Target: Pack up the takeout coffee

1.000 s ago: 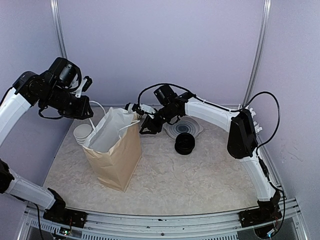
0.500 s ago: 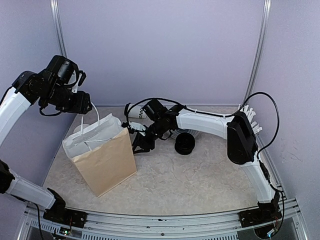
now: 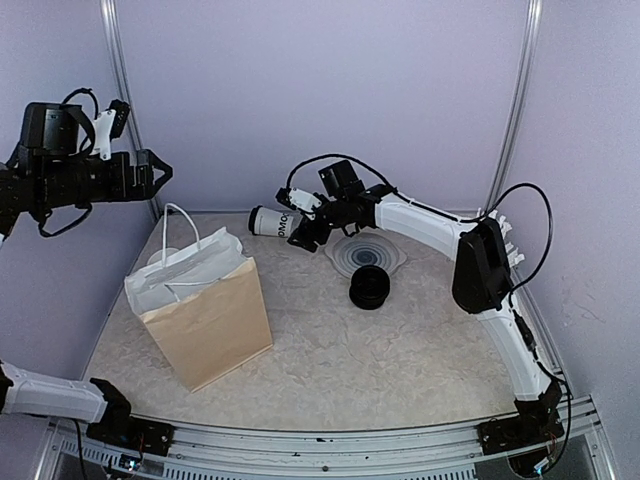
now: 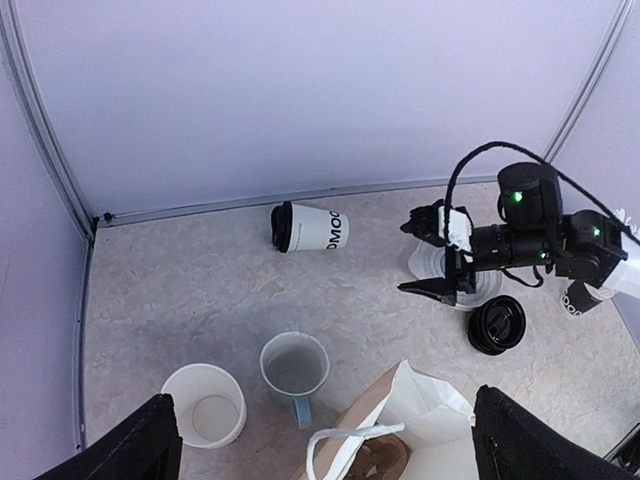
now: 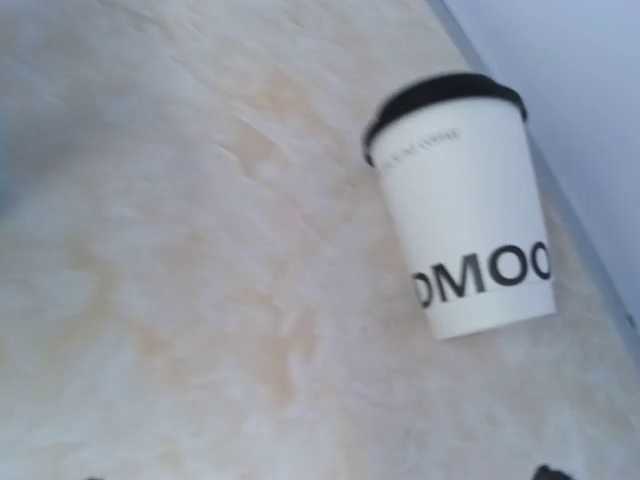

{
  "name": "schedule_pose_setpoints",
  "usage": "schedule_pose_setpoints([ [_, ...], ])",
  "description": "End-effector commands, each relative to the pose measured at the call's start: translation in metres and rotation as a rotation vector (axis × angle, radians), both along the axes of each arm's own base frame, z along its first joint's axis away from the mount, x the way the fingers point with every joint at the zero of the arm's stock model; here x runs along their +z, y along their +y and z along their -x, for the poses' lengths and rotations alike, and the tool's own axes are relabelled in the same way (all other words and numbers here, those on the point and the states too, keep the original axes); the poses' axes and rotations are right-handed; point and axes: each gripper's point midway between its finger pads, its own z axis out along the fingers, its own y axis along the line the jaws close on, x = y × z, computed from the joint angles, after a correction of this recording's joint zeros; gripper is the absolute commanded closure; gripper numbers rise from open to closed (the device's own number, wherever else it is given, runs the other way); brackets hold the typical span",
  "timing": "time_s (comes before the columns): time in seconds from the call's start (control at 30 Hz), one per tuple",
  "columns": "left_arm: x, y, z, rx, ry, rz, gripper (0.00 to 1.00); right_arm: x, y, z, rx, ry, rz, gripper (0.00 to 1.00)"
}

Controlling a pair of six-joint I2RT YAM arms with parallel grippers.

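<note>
The takeout coffee (image 3: pixel 270 221) (image 4: pixel 308 228) (image 5: pixel 465 215) lies on its side by the back wall, a white cup with black lettering and its black lid on. My right gripper (image 3: pixel 306 228) (image 4: pixel 422 253) hovers just to the right of its base, open and not touching it; in the right wrist view the fingers barely show. The brown paper bag (image 3: pixel 205 315) (image 4: pixel 400 430) stands open with white handles up. My left gripper (image 3: pixel 158 178) (image 4: pixel 325 455) is open, high above the table's left side, holding nothing.
A light-blue mug (image 4: pixel 295 365) and an open white cup (image 4: pixel 204 404) stand behind the bag at the left. A stack of black lids (image 3: pixel 368 288) (image 4: pixel 497 325) and white lids (image 3: pixel 365 255) sit right of centre. Walls close in at the back and sides.
The left gripper let go of the bag handle, opened and rose to the left. The bag shifted left and stands alone. The right gripper opened and moved back from the bag toward the cup.
</note>
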Motion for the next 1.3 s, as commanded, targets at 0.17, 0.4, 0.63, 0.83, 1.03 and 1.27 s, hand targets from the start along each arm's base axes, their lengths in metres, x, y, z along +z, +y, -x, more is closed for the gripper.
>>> schedule_pose_setpoints([
  [0.17,0.043,0.001,-0.024,0.048,-0.175,0.022,0.01,-0.019,0.013,-0.033,-0.059,-0.155,0.007,0.07],
  [0.4,0.031,-0.01,-0.125,0.092,-0.14,0.022,0.01,-0.022,0.008,-0.017,-0.024,-0.104,0.018,0.08],
  [0.63,-0.011,-0.031,-0.212,0.022,-0.009,0.083,0.01,0.011,-0.007,0.028,0.059,-0.022,-0.017,0.09],
  [0.83,-0.074,-0.023,-0.281,-0.019,0.126,0.185,0.08,0.049,-0.03,0.085,0.161,0.054,-0.043,0.11],
  [1.03,-0.144,-0.018,-0.322,-0.079,0.236,0.229,0.17,0.056,-0.054,0.121,0.194,0.094,-0.038,0.14],
  [1.27,-0.212,-0.031,-0.347,-0.129,0.314,0.228,0.23,0.049,-0.067,0.141,0.198,0.15,-0.024,0.17],
])
